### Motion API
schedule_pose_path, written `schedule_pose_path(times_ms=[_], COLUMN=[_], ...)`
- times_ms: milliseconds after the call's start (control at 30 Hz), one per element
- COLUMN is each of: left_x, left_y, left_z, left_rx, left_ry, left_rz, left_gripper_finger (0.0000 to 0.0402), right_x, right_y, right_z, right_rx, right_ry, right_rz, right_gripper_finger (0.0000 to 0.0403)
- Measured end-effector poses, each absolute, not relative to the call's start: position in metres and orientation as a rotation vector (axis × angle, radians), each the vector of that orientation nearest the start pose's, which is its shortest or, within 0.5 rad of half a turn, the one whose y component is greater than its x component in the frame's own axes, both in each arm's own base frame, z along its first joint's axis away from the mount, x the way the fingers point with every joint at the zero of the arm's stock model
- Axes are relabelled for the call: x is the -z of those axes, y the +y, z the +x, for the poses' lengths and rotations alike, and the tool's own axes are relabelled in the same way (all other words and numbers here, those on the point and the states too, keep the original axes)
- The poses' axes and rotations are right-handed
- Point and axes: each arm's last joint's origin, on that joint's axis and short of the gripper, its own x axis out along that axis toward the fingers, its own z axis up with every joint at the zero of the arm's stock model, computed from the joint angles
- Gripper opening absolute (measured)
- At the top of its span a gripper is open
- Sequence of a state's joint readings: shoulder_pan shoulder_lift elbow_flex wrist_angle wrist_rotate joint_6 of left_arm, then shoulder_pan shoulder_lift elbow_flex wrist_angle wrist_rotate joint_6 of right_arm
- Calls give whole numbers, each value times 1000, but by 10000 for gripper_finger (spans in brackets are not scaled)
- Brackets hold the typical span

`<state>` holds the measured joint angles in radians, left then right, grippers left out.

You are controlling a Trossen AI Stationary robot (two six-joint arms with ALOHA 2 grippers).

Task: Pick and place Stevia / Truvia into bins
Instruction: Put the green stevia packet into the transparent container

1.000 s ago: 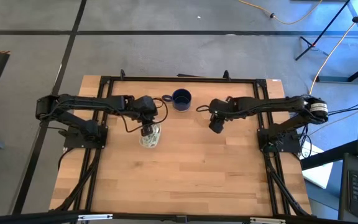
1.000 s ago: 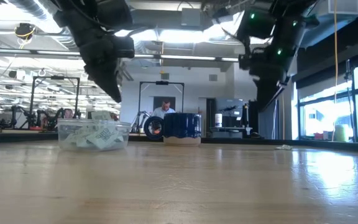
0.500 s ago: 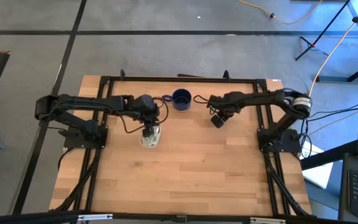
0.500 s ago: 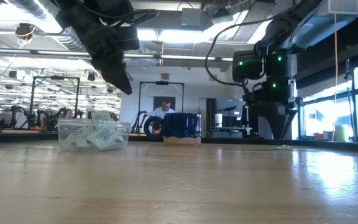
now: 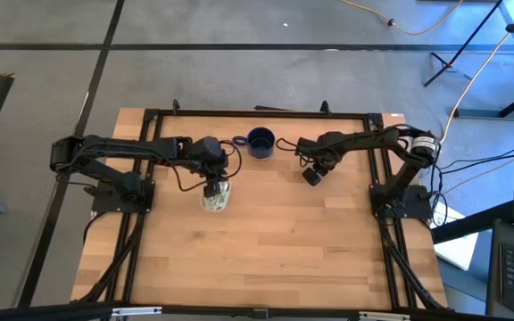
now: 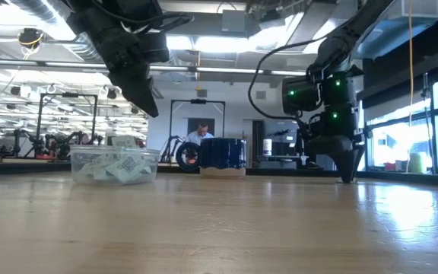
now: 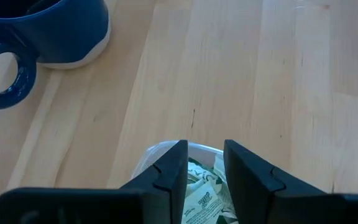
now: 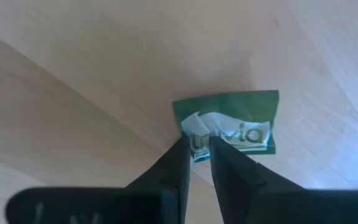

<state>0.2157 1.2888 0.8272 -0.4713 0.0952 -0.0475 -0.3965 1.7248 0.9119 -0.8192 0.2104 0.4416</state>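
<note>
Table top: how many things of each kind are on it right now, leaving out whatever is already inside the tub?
Blue mug: 1
Clear tub: 1, holding a heap of sachets too jumbled to count
Loose sachet: 1, flat on the wood, with the right claw closing on its edge
Total: 3
</note>
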Motion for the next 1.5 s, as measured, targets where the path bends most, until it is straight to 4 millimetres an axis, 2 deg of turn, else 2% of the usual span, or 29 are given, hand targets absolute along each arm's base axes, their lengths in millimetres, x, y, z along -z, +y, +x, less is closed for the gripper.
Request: schedule_pose_path(times_ms=[400, 600, 700, 933, 1133, 1233, 1333, 1500], left_x=[-224, -224, -224, -229, -237, -241, -243, -245], left_y=[51, 51, 51, 45, 26, 15, 3, -13], left_z=[245, 245, 245, 252, 266, 272, 276, 283], left_rx=[-134, -130, -125, -54, 74, 116, 153, 200], left_ry=[920, 920, 919, 848, 708, 633, 593, 520], left_rz=[-189, -183, -173, -51, 151, 195, 216, 232], left_gripper_finger=[93, 91, 90, 90, 91, 100, 114, 145], right_x=[-129, -131, -136, -163, -195, -213, -226, -241], right_y=[-109, -107, -100, -74, -38, -18, 0, 21], right_z=[244, 243, 241, 263, 297, 311, 321, 328], right_rx=[827, 820, 759, 434, -112, -342, -472, -570], right_ry=[1542, 1546, 1548, 1315, 954, 763, 620, 459], right_rz=[477, 476, 507, 585, 563, 514, 471, 407], right_gripper_finger=[8, 5, 2, 2, 2, 2, 2, 2])
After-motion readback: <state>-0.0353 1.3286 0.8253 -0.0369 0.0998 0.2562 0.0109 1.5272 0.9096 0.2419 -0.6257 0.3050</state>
